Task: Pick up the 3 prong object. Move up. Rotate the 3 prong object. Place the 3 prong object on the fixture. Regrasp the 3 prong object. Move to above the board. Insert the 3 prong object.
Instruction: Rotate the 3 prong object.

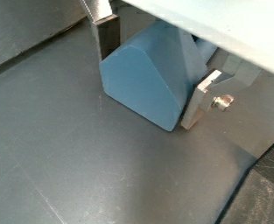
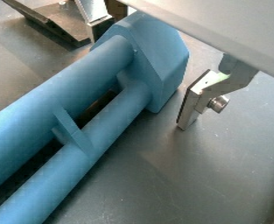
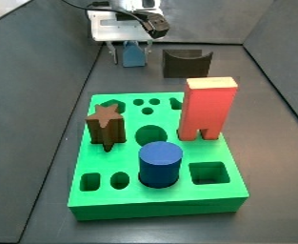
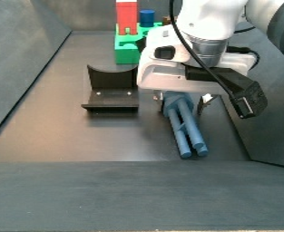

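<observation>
3 prong object [image 4: 187,127] flat on floor, gripper [image 4: 181,93] straddling it

Gripper [image 4: 184,96] low, jaws apart.

Gripper [image 4: 187,98]: white body, silver fingers [image 2: 199,101]. Between them, 3 prong object [image 4: 187,125], grey-blue throughout. Beside the gripper, fixture [image 4: 110,89], dark brown-black. Beyond it, board [image 3: 151,152] bright green, carrying red block [image 3: 208,108], dark blue cylinder [image 3: 160,165], brown star peg [image 3: 104,126]. Floor [image 1: 57,149] dark grey.
</observation>
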Controlling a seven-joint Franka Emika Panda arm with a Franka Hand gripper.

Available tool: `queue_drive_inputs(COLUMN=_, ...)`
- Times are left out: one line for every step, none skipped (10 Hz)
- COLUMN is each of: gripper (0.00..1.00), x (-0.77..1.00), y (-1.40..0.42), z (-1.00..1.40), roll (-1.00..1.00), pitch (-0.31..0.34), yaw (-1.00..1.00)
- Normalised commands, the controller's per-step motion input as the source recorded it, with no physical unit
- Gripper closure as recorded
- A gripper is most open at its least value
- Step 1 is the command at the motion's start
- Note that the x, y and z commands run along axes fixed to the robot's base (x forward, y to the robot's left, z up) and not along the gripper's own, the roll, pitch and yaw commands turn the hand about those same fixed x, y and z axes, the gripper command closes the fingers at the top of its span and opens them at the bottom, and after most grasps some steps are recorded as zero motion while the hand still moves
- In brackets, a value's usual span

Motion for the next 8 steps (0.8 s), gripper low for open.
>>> queue_drive_inputs(gripper=0.0, x=0.04, y=-0.01, z=-0.17, roll=0.22, pitch=-0.007, yaw=0.01)
queue_drive_inputs(gripper=0.0, x=0.04, y=-0.01, z=-0.17, roll=0.22, pitch=-0.007, yaw=0.01)
queue_drive_inputs(gripper=0.0, x=0.04, y=-0.01, z=-0.17, roll=0.22, pitch=-0.007, yaw=0.01)
queue_drive_inputs(gripper=0.0, x=0.04, y=-0.01, z=-0.17, roll=0.22, pitch=-0.007, yaw=0.01)
queue_drive_inputs(gripper=0.0, x=0.04, y=-0.01, z=-0.17, roll=0.22, pitch=-0.007, yaw=0.01)
queue_drive_inputs(gripper=0.0, x=0.04, y=-0.01, z=-0.17, roll=0.22, pitch=-0.007, yaw=0.01)
queue_drive_inputs(gripper=0.0, x=0.04, y=-0.01, z=-0.17, roll=0.22, pitch=-0.007, yaw=0.01)
queue_drive_inputs(gripper=0.0, x=0.04, y=-0.01, z=-0.17, roll=0.22, pitch=-0.007, yaw=0.01)
